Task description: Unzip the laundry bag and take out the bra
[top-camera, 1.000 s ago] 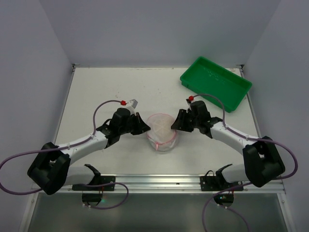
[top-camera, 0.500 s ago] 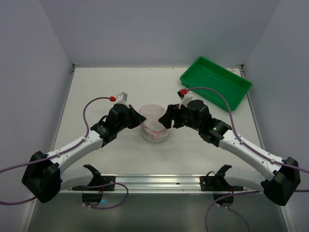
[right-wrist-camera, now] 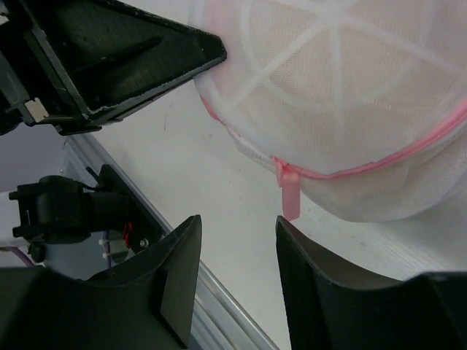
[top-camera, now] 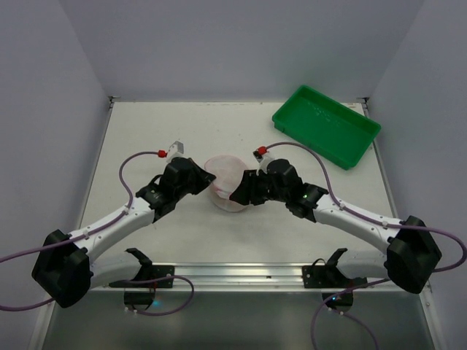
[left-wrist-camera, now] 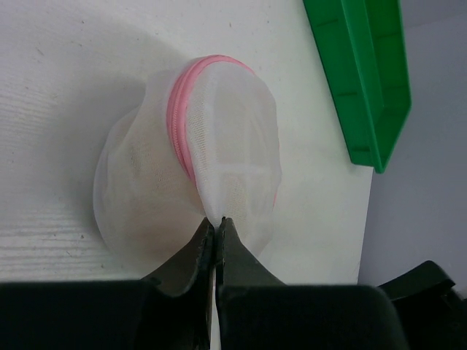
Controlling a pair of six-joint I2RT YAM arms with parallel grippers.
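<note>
My right gripper [right-wrist-camera: 237, 227], half open and empty, sits just beside the pink zip pull [right-wrist-camera: 290, 195]; left gripper [left-wrist-camera: 217, 221] pinches the laundry bag [left-wrist-camera: 146, 182] mesh. I'd centre on the pull before closing.

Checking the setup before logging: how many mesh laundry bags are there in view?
1. The laundry bag is centre of view, its mesh pinched by the left claw. None seems hidden.

The laundry bag [top-camera: 223, 182] is sitting near the middle of the table [top-camera: 182, 131]: a rounded pouch of white see-through mesh, bulging over pale contents. Its pink zip trim [left-wrist-camera: 180, 124] is running closed round the rim, with the pull tab [right-wrist-camera: 290, 195] hanging loose.
</note>
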